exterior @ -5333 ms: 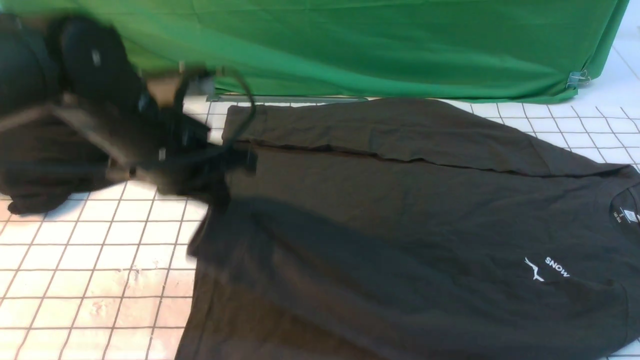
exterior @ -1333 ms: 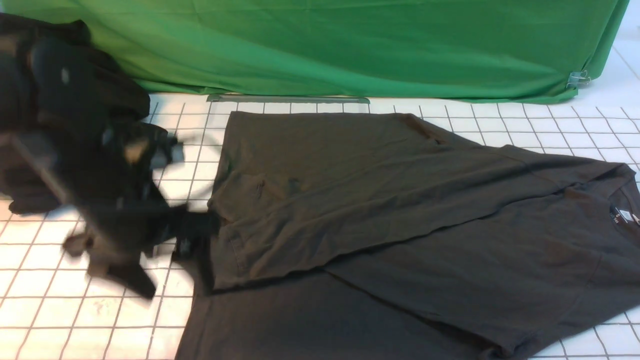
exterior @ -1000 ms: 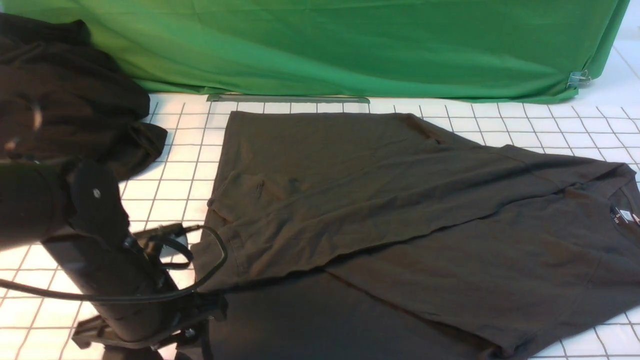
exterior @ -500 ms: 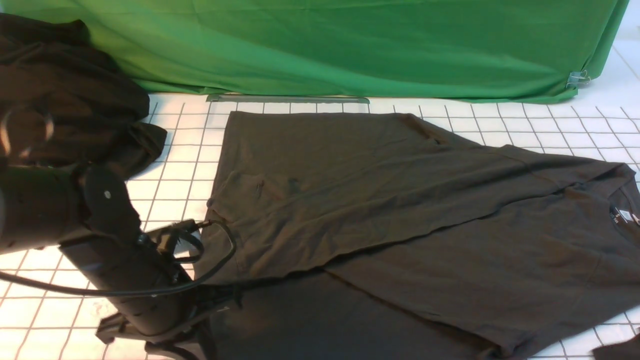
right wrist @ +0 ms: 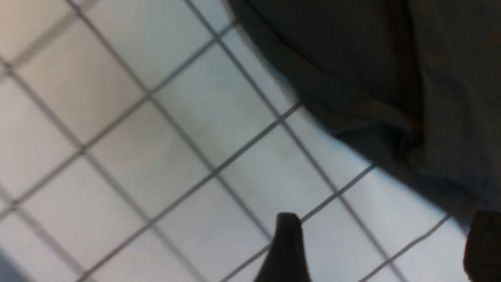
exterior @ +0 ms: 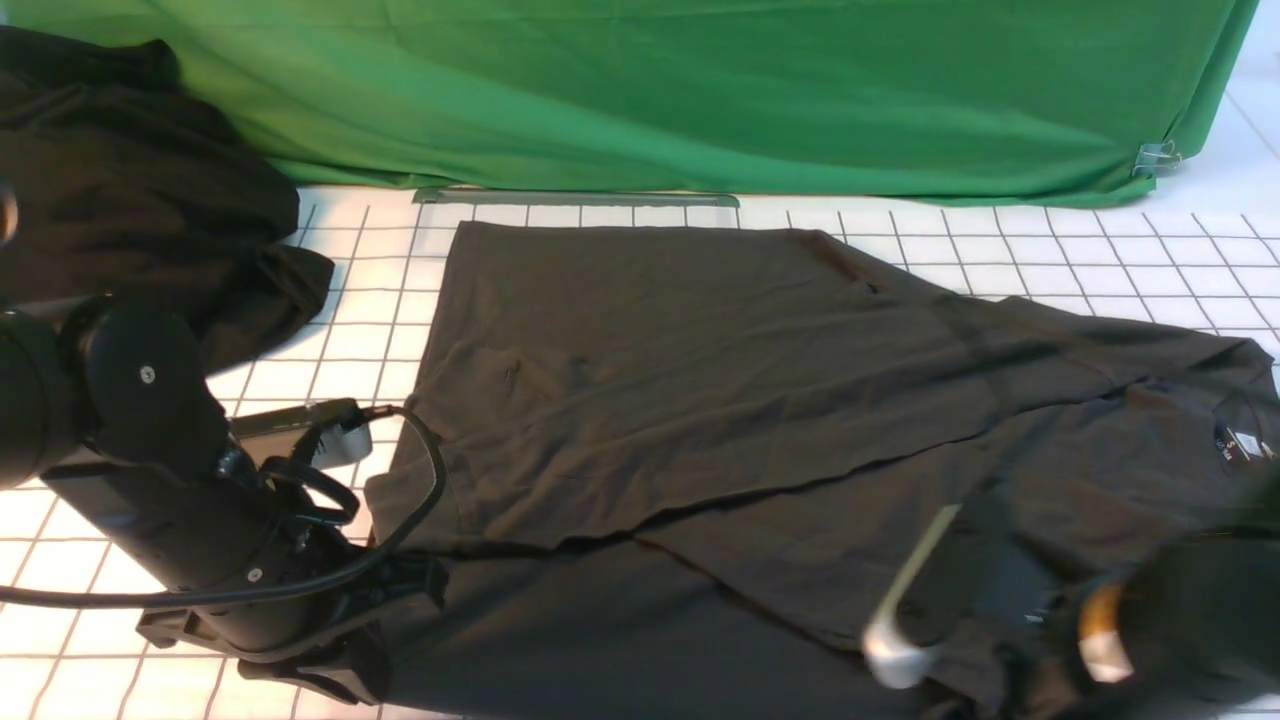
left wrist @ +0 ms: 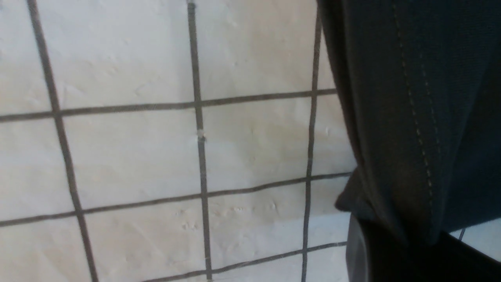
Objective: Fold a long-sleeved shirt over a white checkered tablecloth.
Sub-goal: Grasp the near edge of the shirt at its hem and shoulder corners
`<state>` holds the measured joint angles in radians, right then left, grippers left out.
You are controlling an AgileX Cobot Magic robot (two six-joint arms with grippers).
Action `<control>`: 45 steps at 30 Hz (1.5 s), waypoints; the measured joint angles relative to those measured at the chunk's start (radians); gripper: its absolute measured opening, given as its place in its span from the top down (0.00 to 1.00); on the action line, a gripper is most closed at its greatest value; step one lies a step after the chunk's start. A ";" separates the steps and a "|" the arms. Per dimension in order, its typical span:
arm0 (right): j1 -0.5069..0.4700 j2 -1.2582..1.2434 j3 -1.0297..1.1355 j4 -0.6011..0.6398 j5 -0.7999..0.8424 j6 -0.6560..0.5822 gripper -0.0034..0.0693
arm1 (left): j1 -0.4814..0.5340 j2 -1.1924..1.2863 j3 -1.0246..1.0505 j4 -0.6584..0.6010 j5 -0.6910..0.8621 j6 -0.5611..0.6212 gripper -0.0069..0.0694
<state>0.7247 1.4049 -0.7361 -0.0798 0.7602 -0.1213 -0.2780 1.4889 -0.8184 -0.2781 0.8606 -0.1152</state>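
Our left jaws just pinched the charcoal-black knit long-sleeved shirt (exterior: 700, 380); right jaws, seemingly beside it, opened for grasping.

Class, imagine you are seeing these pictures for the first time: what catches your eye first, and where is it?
The big charcoal long-sleeved shirt dominates, lying partly folded on the white checkered tablecloth in front of a green cloth. At the shirt's near left corner the left hand is shut on the hem. The blurred right hand is open beside the shirt's near right edge.
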 joint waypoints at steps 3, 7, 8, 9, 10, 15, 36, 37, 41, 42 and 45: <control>0.017 0.103 -0.040 -0.064 -0.010 0.018 0.21 | 0.000 0.000 0.000 0.002 -0.003 0.000 0.87; 0.021 0.209 -0.082 -0.135 -0.020 0.023 0.21 | 0.000 0.000 0.000 0.002 -0.011 0.000 0.87; 0.021 0.240 -0.087 -0.153 -0.020 0.024 0.21 | 0.000 0.000 0.000 0.002 -0.011 0.000 0.87; 0.021 0.253 -0.088 -0.159 -0.020 0.024 0.21 | 0.000 0.000 0.000 0.002 -0.011 0.000 0.87; 0.021 0.256 -0.088 -0.159 -0.020 0.024 0.21 | 0.000 0.000 0.000 0.002 -0.011 0.000 0.87; 0.022 0.280 -0.105 -0.159 -0.004 0.022 0.24 | 0.000 0.000 0.000 0.002 -0.012 0.000 0.87; 0.034 0.185 -0.141 -0.030 0.231 0.010 0.89 | 0.000 -0.185 0.019 -0.024 0.166 -0.011 0.87; 0.047 0.165 -0.124 -0.012 0.236 0.010 0.89 | 0.000 -0.198 0.043 -0.031 0.177 -0.012 0.87; 0.127 0.068 -0.029 0.036 0.254 0.019 0.89 | 0.000 -0.253 0.139 -0.082 0.203 -0.012 0.87; 0.145 0.047 -0.012 0.041 0.259 0.024 0.89 | 0.000 -0.266 0.150 -0.090 0.209 -0.013 0.87; 0.166 -0.007 -0.007 0.032 0.270 0.049 0.89 | 0.000 -0.310 0.150 -0.099 0.225 -0.019 0.86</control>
<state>0.8907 1.3975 -0.7434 -0.0476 1.0297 -0.0726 -0.2780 1.1787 -0.6686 -0.3771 1.0853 -0.1337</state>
